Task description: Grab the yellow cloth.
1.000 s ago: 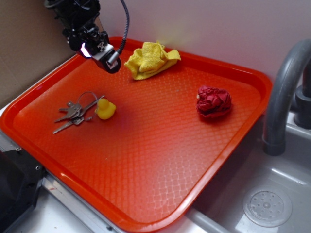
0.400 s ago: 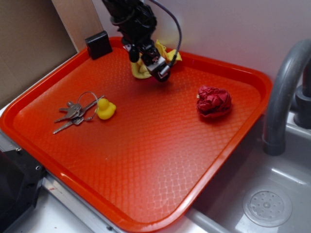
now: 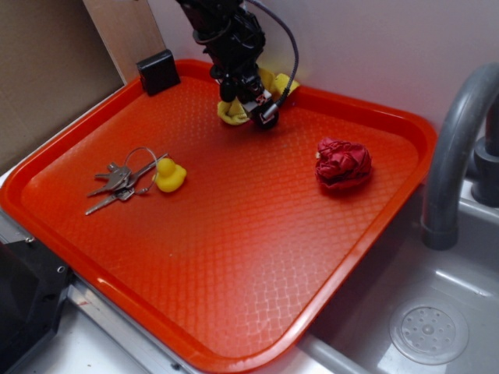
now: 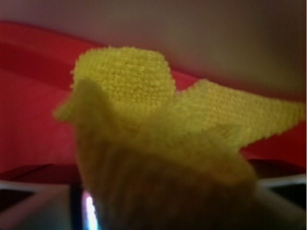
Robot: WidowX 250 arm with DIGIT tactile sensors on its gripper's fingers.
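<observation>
The yellow cloth (image 3: 231, 114) lies crumpled at the back of the red tray (image 3: 234, 265), mostly hidden behind my arm. My gripper (image 3: 255, 109) is lowered right onto it. In the wrist view the cloth (image 4: 144, 110) fills the frame between my gripper's (image 4: 163, 211) fingers (image 4: 43, 206), which stand wide apart at the lower left and right edges. The jaws are open around the cloth, not closed on it.
A dark red cloth wad (image 3: 344, 164) lies at the tray's right. A yellow rubber duck (image 3: 169, 174) and a bunch of keys (image 3: 118, 181) lie at the left. A black block (image 3: 158, 71) sits at the back-left corner. A grey faucet (image 3: 456, 148) and sink (image 3: 429, 333) are at the right.
My gripper moved right from the tray's back-left corner to the yellow cloth and came down onto it. The cloth looks pushed slightly back and bunched.
</observation>
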